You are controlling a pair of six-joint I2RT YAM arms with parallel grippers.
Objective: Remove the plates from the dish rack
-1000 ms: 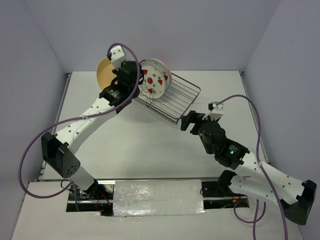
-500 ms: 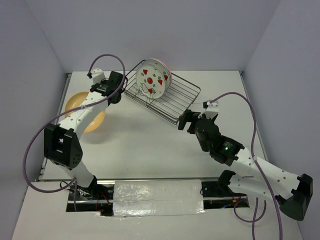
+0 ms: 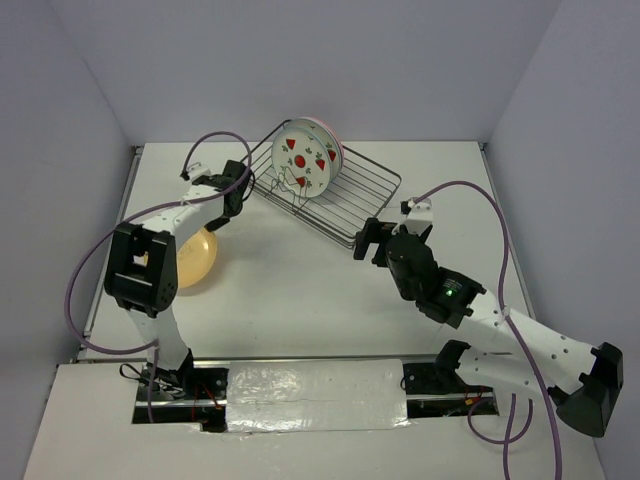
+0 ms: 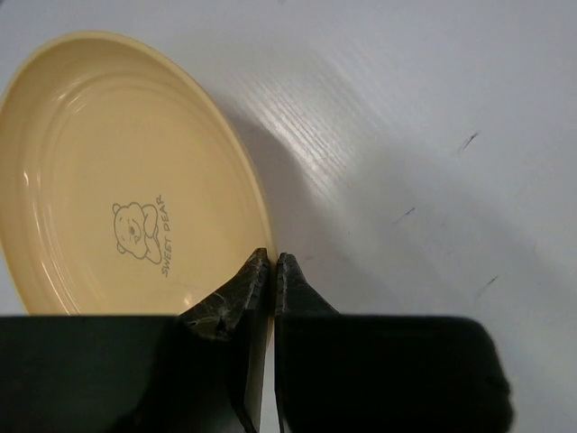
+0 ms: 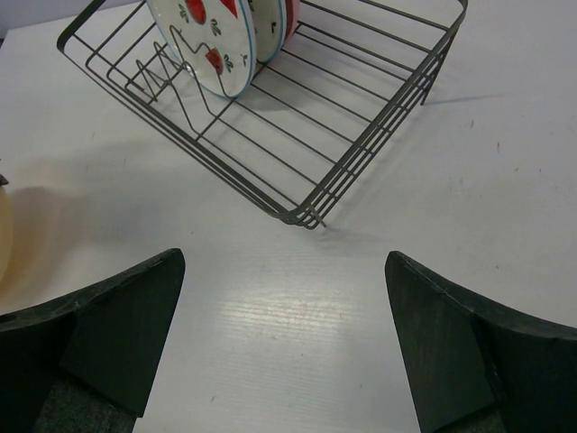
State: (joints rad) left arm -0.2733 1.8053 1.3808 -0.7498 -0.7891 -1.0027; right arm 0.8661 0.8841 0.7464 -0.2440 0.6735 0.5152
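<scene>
My left gripper (image 3: 215,226) (image 4: 271,260) is shut on the rim of the tan-orange plate (image 3: 193,258) (image 4: 117,180), which has a small bear print. That plate sits low over the table's left side, partly hidden by the left arm. The wire dish rack (image 3: 352,196) (image 5: 361,99) stands at the back centre. Standing on edge in it are a white plate with red fruit (image 3: 305,160) (image 5: 200,45), another like it (image 5: 269,20) behind, and a pink rim (image 3: 331,137) at the back. My right gripper (image 3: 363,240) (image 5: 281,263) is open just short of the rack's near corner.
Purple cables loop from both arms over the table. White walls close in the left, back and right sides. The white table (image 3: 300,290) lies bare between the arms. A metal strip runs along the near edge by the arm bases.
The left arm has swung the tan-orange plate from beside the rack down to the table's left side. The right gripper has stayed by the rack, still open.
</scene>
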